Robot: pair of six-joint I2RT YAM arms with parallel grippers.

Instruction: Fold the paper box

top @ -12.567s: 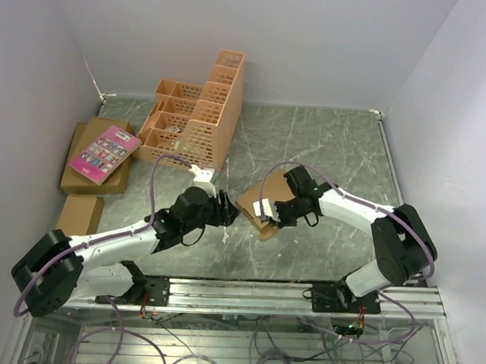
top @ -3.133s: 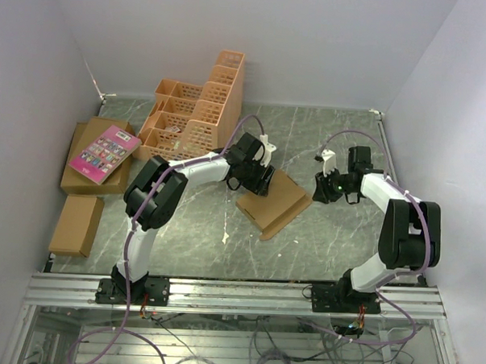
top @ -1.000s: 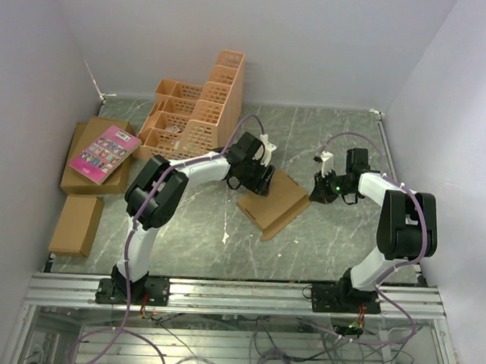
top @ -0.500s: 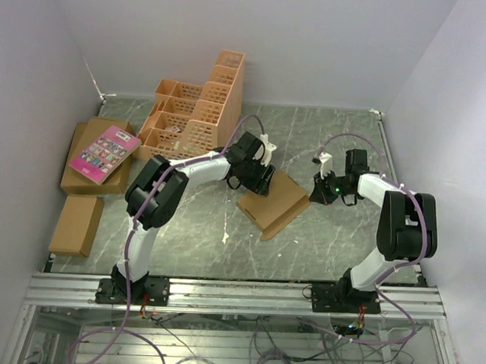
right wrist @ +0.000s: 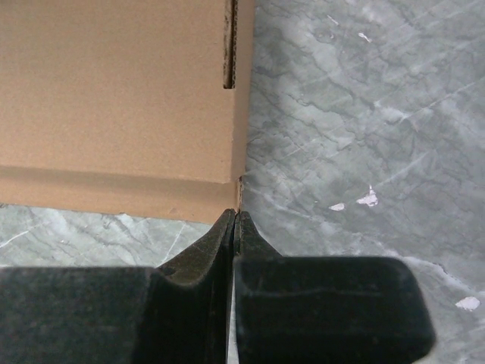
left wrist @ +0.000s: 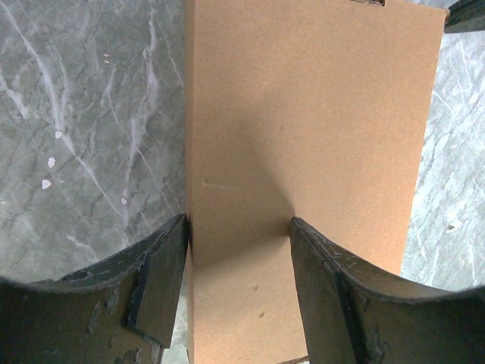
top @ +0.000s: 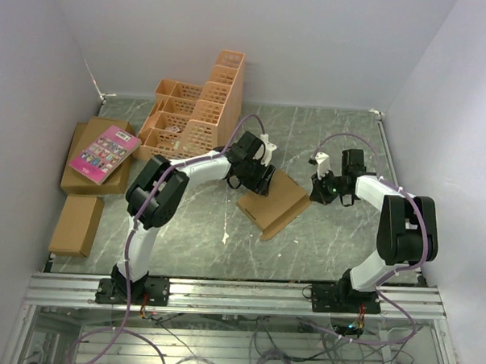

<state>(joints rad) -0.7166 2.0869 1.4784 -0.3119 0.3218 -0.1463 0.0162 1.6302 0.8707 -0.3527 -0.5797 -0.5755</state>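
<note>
Two grippers are working at opposite ends of the paper box (top: 276, 201), which is lying closed and shallow on the grey marble-patterned tabletop (top: 333, 146), about midway between the arms and turned at an angle to the table edges.

The left gripper (left wrist: 239, 224) is reaching in over the box's far-left end with its jaws spread. In the left wrist view one finger is sitting just beside the long edge of the top panel and the other is lying over the panel itself. This looks like a hold-down, pinning the box so it cannot slide, though I cannot tell whether the pads are actually touching the cardboard.

The right gripper (right wrist: 233, 216) is pressed fully together with nothing between its fingers. Its tip is meeting the box's right corner, just where a folded side strip ends and below a short slot in the panel. Judging by that placement, it is acting as a pusher, nudging the corner or tucking a flap while the other arm braces.

No writing is showing on the box; the cardboard is plain and unprinted. The pink book (top: 104, 152), lying on a brown carton (top: 75, 181) at the far left, is carrying a grid of small pictures, but its lettering is too small to read. The orange lattice crate (top: 199, 116) is bearing no visible label.
</note>
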